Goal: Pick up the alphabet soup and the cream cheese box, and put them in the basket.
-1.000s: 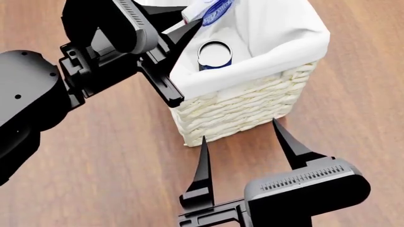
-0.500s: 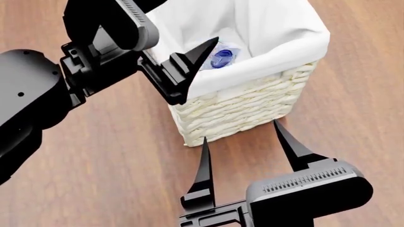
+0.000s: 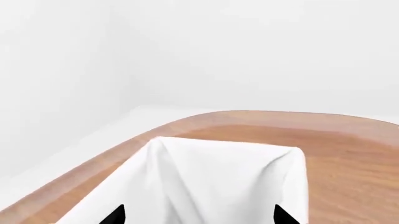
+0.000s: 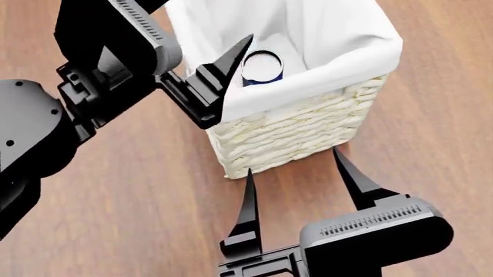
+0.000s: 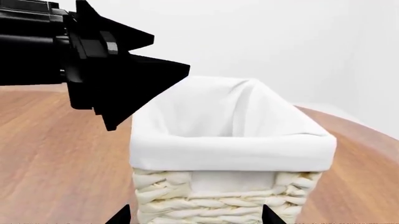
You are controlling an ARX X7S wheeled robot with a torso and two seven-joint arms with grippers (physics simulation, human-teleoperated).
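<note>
Soup (image 4: 262, 67) stands upright inside basket (image 4: 297, 133), silvery top up, near the lined wall on the left-arm side; cream cheese box not visible in any view, cannot tell where it lies; basket sits on wood table (image 4: 146, 190), white lining (image 5: 231, 144) folded over rim. Left arm reaches in from the upper left of the head view, left gripper (image 4: 212, 86) over the basket's near-left rim, fingers spread, holding nothing; its fingertips (image 3: 115, 215) show wide apart in the wrist view above the lining. Right arm low and in front of basket, right gripper (image 4: 301, 176) pointing at the wicker wall, fingers wide apart and empty, tips just short of the basket.
</note>
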